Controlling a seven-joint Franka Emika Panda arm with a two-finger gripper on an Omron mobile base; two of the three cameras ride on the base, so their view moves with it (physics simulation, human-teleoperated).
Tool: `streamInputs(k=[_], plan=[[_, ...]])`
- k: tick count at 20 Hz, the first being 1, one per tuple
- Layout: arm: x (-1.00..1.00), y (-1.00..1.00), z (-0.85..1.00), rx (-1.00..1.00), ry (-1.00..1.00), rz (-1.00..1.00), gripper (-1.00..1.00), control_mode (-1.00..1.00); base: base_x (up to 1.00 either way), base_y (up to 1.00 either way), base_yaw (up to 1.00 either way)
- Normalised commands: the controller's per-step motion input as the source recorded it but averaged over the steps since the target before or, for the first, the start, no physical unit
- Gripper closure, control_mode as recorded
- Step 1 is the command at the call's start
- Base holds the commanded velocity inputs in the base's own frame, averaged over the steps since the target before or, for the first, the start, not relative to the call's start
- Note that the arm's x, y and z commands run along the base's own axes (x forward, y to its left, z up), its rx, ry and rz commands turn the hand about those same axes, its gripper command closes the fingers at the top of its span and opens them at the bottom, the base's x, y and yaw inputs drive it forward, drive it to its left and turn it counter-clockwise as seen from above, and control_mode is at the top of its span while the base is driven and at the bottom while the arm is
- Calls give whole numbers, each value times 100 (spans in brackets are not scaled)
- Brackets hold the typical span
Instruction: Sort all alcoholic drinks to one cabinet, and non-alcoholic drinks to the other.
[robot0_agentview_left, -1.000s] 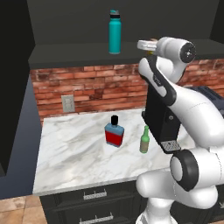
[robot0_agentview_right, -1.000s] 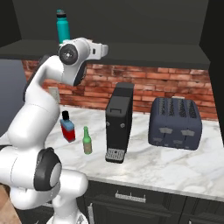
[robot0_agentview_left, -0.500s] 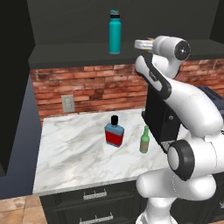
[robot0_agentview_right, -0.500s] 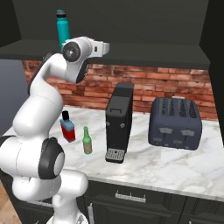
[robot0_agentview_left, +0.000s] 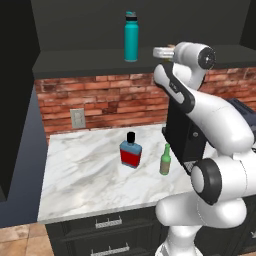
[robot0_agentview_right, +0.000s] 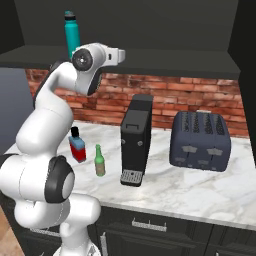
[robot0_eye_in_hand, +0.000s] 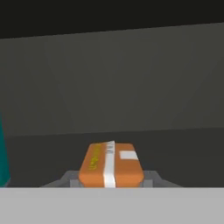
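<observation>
My gripper is shut on the small orange carton, a non-alcoholic drink, held just above the dark floor of the open upper cabinet. The tall teal bottle stands on that cabinet shelf, to the carton's left. My hand reaches in at shelf height, right of the teal bottle. The alcoholic drinks stand on the marble counter below: the flat blue flask and the slim green bottle, also seen as flask and green bottle.
A black coffee machine and a dark toaster stand on the counter against the brick wall. The cabinet's back wall lies straight ahead of the hand. Drawers run under the counter's front edge.
The wrist and elbow have shifted slightly while the hand stays at the shelf with the carton in it. The bottles have not moved.
</observation>
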Motion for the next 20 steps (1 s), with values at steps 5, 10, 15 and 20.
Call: streamInputs(k=[5,10,15,20], plan=[[8,0,-21,-2,0,0,-100,-100,0,0,0],[1,0,-3,-1,0,0,-100,-100,0,0,0],[0,0,1,0,0,-3,-100,-100,0,0,0],[-29,-18,30,0,1,-10,-100,-100,0,0,0]])
